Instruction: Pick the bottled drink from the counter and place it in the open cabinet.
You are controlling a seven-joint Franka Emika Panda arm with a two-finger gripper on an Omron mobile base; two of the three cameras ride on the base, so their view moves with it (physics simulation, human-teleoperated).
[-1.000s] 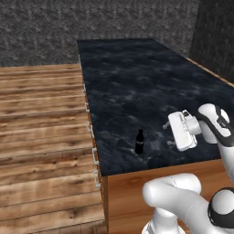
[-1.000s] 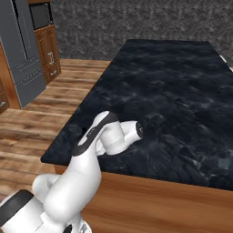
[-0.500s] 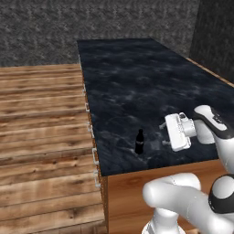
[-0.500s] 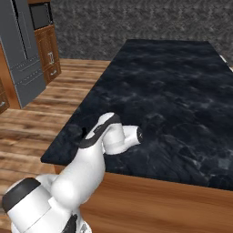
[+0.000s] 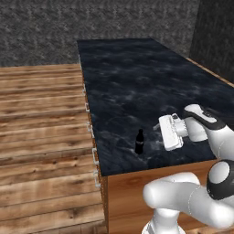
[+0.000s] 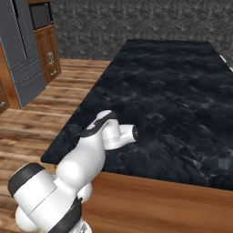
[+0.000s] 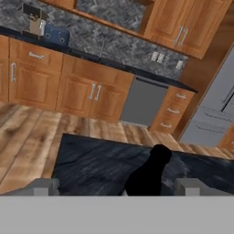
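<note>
A: Left base view, L to R: wood floor (image 5: 41, 137), then the counter (image 5: 137, 82), w/ the bottled drink (image 5: 140, 141) upright near its front-left corner, close to the edge. Just right of it, the gripper (image 5: 161, 132), hand turned sideways so it points at the bottle.

B: Touching yet?

A: No, there's a gap. Jaws spread wide, nothing in them. Prob. held level because the bottle is small and narrow-necked; a side approach gets the fingers round the curved body.

B: Hand view agree?

A: Yes. L to R: one fingertip (image 7: 43, 186), the bottled drink's dark shape just right of centre, then the other tip. So it sits between the open jaws' line but ahead of them. Lower cabinets (image 7: 68, 82) and a dishwasher (image 7: 144, 101) across the room behind it.

B: Right base view?

A: Arm (image 6: 98, 141) reaches over the counter's near-left corner; bottle hidden behind the wrist there.

B: Open cabinet?

A: Can't pick it out. My guess: ease forward, close on the body, then lift.
</note>
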